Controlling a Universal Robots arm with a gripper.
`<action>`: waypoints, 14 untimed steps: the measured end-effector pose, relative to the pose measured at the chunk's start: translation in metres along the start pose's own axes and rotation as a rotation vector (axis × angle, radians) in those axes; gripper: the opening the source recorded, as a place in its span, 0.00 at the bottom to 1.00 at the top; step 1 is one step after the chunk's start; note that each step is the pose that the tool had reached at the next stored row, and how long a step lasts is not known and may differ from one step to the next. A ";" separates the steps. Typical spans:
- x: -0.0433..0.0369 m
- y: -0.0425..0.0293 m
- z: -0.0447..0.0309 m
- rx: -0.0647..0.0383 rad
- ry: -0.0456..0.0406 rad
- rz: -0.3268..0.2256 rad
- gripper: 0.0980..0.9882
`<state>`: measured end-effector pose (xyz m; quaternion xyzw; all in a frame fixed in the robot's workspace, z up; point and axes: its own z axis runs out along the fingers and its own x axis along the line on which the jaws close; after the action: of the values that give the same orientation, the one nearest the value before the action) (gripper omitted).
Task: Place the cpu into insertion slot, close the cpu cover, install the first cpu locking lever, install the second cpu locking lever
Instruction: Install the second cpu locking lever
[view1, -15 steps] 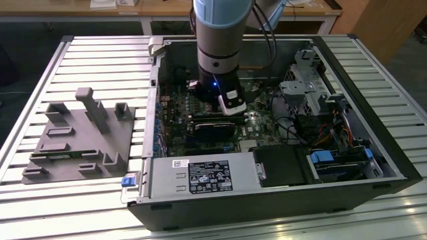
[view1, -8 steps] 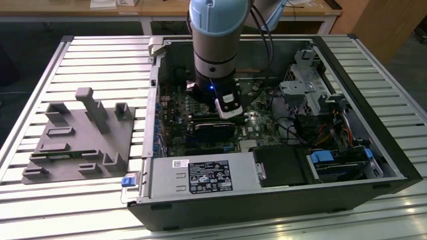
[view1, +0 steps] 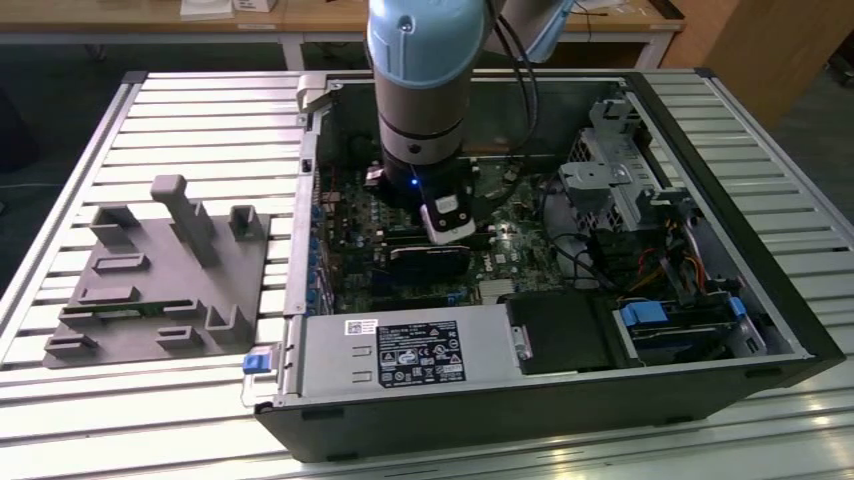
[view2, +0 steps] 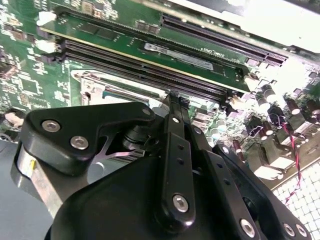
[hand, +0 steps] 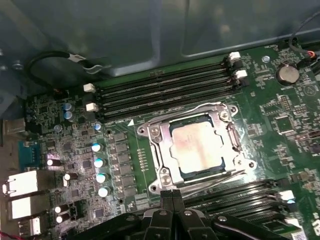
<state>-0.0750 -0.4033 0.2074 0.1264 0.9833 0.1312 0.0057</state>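
Your black pincer (hand: 172, 200), fingers pressed together and holding nothing, hangs just beside socket at lower centre of first wrist view. Pale silvery square cpu (hand: 199, 146) sits in insertion slot (hand: 176, 172); thin silvery metal cpu cover (hand: 159, 150) lies flat framing it, so chip looks held down.

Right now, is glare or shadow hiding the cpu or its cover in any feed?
First wrist view: the cpu has a soft sheen, its outline clear inside the cpu cover. Second wrist view: the gripper body blocks most of the socket, and the top right corner is washed out. Exterior view: the arm shadows the motherboard.
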 end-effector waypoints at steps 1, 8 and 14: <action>0.0009 -0.0006 0.0009 -0.003 0.0008 0.000 0.01; 0.0039 -0.0036 0.0085 -0.022 0.0057 0.001 0.01; 0.0054 -0.0053 0.0133 -0.033 0.0085 0.002 0.01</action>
<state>-0.0809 -0.4035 0.1934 0.1265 0.9809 0.1481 0.0035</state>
